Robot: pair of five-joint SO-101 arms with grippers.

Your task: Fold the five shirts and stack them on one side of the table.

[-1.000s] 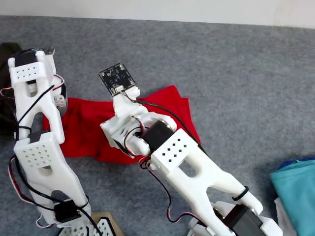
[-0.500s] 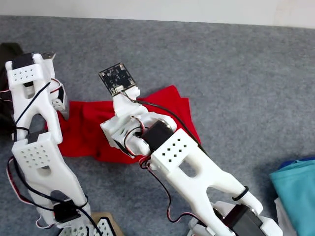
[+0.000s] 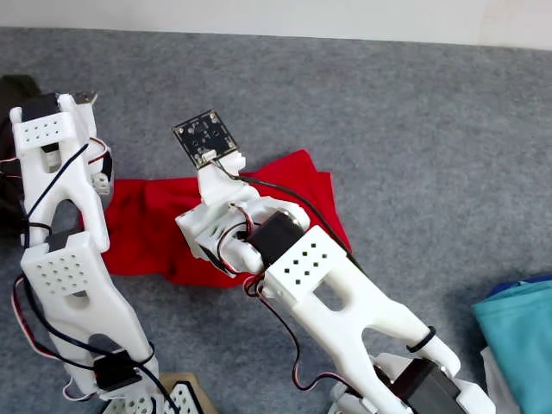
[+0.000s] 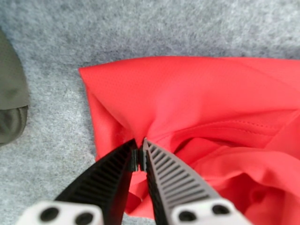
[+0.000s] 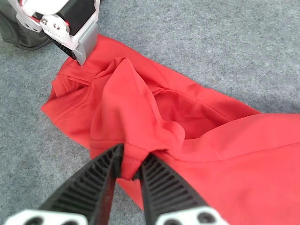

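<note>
Red shirt [image 3: 151, 228] is under grip at 2 points. Left gripper [image 4: 139, 158]: jaws drawn almost fully together on a small pinch of cloth close to one end of the garment, near the corner facing a dark olive garment [image 4: 10, 93]. Right gripper [image 5: 129, 165]: jaws narrowed onto a raised fold of the same shirt, with fabric bunched between them and peaking just ahead of the tips. Outward from both holds, the shirt lies on the grey table covering [image 3: 414, 129] between the 2 arms, rumpled, with loose ridges and an open pocket of cloth through its middle; its edges are not squared and no clean fold line is evident. The olive garment sits at the table's left edge, just beside the red one and apart from it. At the opposite edge, well apart, a teal garment [image 3: 522, 323] lies with a strip of blue showing along its upper border; whether it is folded, or belongs to a stack, cannot be told. Assessment: 0 of 5 shirts can be confirmed as folded and stacked, and fewer than 5 garments can be counted. The red shirt appears to be at the spreading or first-fold stage. Outstanding, by this judgement: flatten and fold the red shirt, place it at 1 side, then process the rest.
</note>
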